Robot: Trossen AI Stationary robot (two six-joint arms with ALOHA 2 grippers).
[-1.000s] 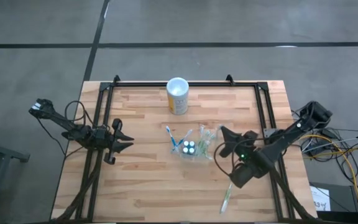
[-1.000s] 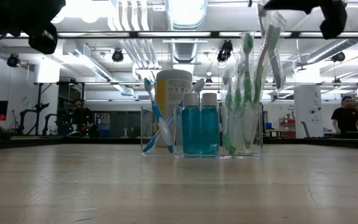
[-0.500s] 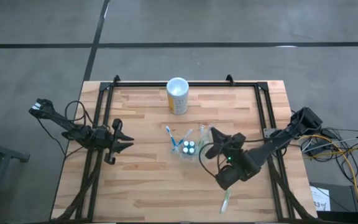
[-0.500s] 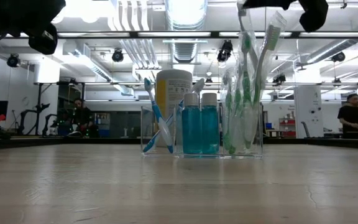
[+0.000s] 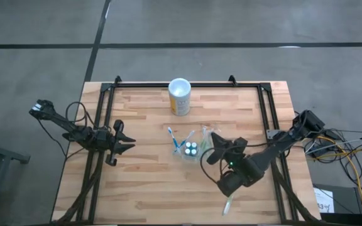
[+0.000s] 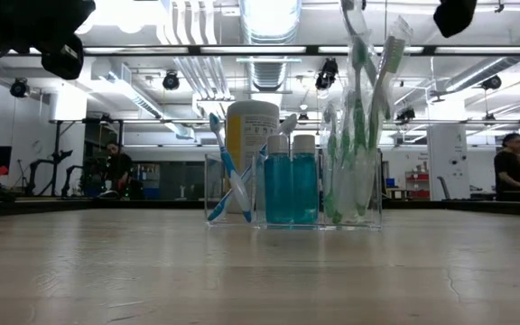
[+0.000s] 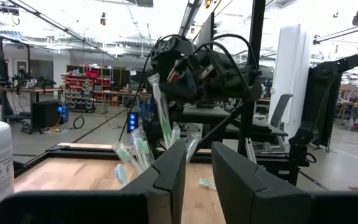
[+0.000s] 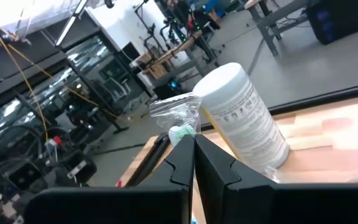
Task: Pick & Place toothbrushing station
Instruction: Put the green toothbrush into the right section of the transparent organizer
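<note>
The clear toothbrushing station [image 5: 192, 149] stands on its base at the table's middle. It holds a few toothbrushes, four blue bottles [image 6: 291, 190] and a bunch of green brushes [image 6: 350, 171]. My right gripper [image 5: 211, 142] is just right of it and above it, shut on a wrapped green-and-white toothbrush [image 7: 160, 112]. My left gripper [image 5: 123, 139] waits open at the table's left side, touching nothing. My right gripper pinches the wrapped toothbrush between its two fingers, a little below the brush's upper end [image 8: 178, 119], which sticks out above the fingertips in its clear wrapper. The fingers lie across the brush, coming from the table's right. The brush hangs steeply below the gripper, its lower part among the station's green brushes [image 6: 357, 81].
A white canister with a yellow stripe [image 5: 179, 96] stands at the far middle of the table. A loose wrapped toothbrush [image 5: 229, 202] lies near the front edge on the right. A black frame [image 5: 105, 94] runs along the table's sides and far edge.
My right gripper has gone toward the table's left, up to the station, staying shut on the wrapped toothbrush. The brush has come with it from right of the station to over the station's right compartment.
</note>
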